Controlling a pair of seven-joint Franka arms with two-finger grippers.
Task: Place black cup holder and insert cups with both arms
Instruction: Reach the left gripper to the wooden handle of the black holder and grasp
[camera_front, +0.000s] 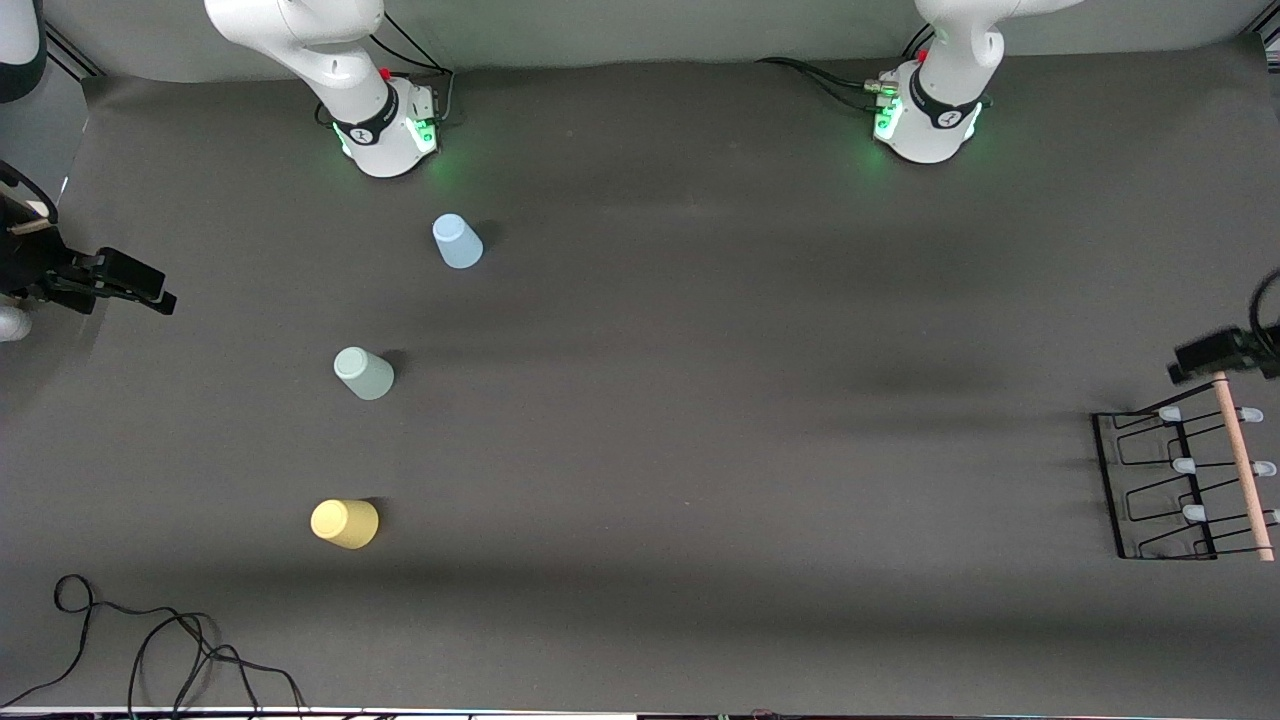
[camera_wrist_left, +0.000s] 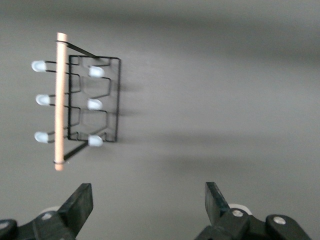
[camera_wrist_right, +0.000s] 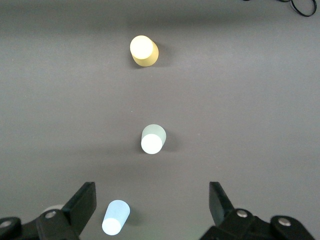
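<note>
Left gripper (camera_wrist_left: 149, 205): jaws wide, empty, up in the air at its own end of the table, just beside one end of the rack (camera_front: 1185, 485); rack not yet placed centrally. Right gripper (camera_wrist_right: 152, 207): jaws wide, empty, over its end; blue cup (camera_front: 457, 241) closest to it, green cup (camera_front: 364, 373) and yellow cup (camera_front: 345, 523) further out, all upside down. Risk: a grab on the thin rod (camera_wrist_left: 60, 100) may slip and tilt the rack; tapered cups could topple if nudged
</note>
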